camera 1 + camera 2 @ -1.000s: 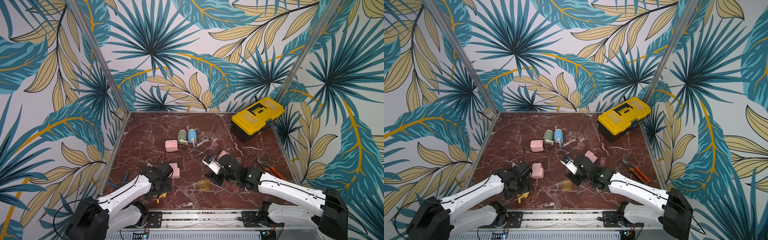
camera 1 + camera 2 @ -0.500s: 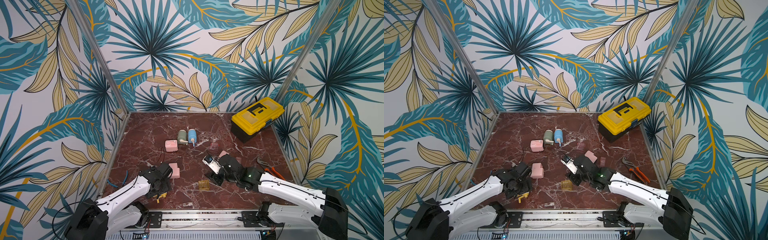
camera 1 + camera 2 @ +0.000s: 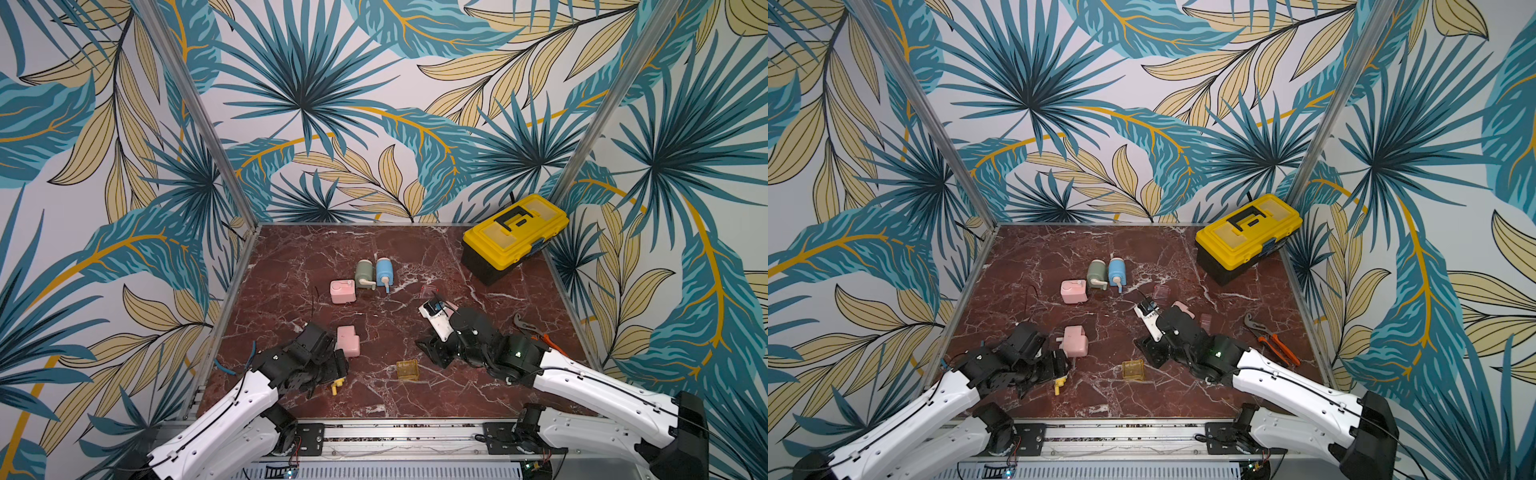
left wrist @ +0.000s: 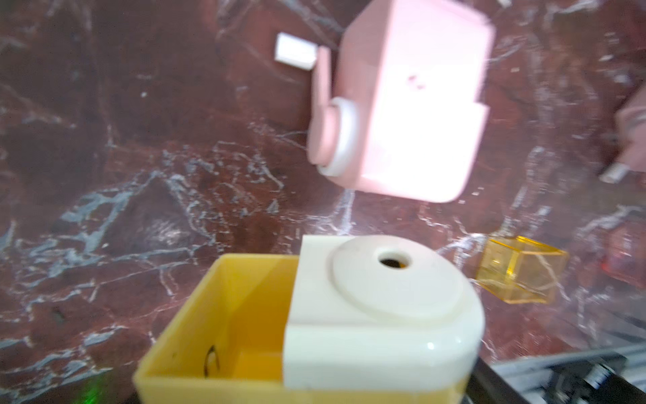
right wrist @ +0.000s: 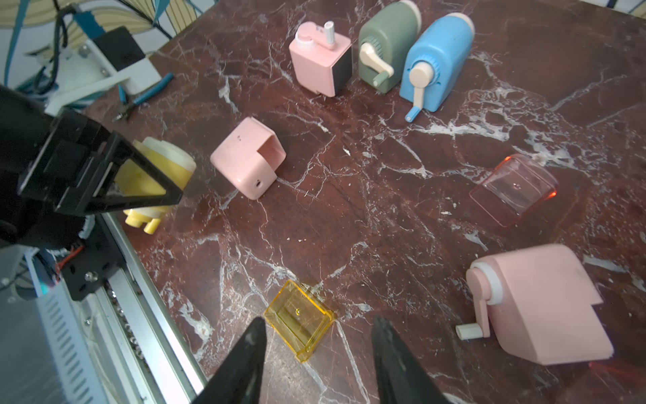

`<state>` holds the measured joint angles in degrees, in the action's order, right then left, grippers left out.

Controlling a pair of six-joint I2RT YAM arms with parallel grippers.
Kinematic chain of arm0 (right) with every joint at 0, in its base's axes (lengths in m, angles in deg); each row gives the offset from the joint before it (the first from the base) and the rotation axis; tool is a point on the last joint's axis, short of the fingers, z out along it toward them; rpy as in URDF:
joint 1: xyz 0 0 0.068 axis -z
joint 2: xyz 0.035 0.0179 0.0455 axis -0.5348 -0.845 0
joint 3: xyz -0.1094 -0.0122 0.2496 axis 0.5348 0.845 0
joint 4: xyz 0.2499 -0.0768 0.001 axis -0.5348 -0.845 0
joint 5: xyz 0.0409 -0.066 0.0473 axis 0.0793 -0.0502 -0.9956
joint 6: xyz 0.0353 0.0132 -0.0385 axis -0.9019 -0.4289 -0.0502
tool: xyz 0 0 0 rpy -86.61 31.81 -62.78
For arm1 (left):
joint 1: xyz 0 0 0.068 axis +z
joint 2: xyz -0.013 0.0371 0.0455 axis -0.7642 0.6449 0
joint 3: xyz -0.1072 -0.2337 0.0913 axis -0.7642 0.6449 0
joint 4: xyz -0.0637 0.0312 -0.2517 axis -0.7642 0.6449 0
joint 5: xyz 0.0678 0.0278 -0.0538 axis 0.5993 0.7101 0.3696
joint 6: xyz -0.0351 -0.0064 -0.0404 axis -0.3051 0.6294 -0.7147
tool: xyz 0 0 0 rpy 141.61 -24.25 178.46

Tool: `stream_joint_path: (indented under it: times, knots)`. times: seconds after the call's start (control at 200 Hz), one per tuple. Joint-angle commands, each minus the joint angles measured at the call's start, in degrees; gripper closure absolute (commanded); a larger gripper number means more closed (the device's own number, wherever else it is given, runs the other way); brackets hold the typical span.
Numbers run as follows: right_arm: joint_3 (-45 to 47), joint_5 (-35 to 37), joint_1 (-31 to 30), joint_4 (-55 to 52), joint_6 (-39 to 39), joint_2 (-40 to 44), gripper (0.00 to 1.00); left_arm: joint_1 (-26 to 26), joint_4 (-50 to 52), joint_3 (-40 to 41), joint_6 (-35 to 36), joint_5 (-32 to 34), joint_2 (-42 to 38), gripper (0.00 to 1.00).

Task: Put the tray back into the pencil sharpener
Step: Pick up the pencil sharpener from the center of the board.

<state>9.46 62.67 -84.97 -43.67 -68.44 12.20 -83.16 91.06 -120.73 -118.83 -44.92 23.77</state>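
The tray [image 5: 299, 323] is a small clear yellow box lying on the marble near the front, seen in both top views [image 3: 407, 369] [image 3: 1133, 369]. My right gripper [image 5: 320, 325] is half open and well above the table, the tray showing between its black fingers in the right wrist view. The yellow and white pencil sharpener [image 4: 349, 314] shows its empty yellow slot towards the left wrist camera. My left gripper [image 3: 334, 374] is shut on it at the front left, and its black finger frames the sharpener [image 5: 153, 175] in the right wrist view.
A pink sharpener body [image 3: 348, 340] lies just beyond the left gripper. Further back stand pink [image 3: 342, 291], green [image 3: 365, 272] and blue [image 3: 384, 272] sharpeners. Another pink sharpener [image 5: 538, 304] and a clear pink tray [image 5: 514, 189] lie by the right arm. Pliers [image 3: 536, 332] and a yellow toolbox [image 3: 515, 232] are at the right.
The left arm has shifted very slightly with the yellow sharpener. The right arm has risen a little and turned; the tray stays where it was.
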Motion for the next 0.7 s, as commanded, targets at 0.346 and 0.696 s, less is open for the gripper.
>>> stream_joint_path:
  times: [0.346,0.696]
  knots:
    - [-30.9,-7.8,0.1,-22.4,-27.3,-13.3,0.45,-1.0,-7.9,-13.1,22.6,-11.6,-0.5,0.35]
    - [-39.0,-15.5,0.1,-25.1,-33.0,-21.2,0.28,-9.2,-16.9,-22.5,33.0,-12.7,13.8,0.37]
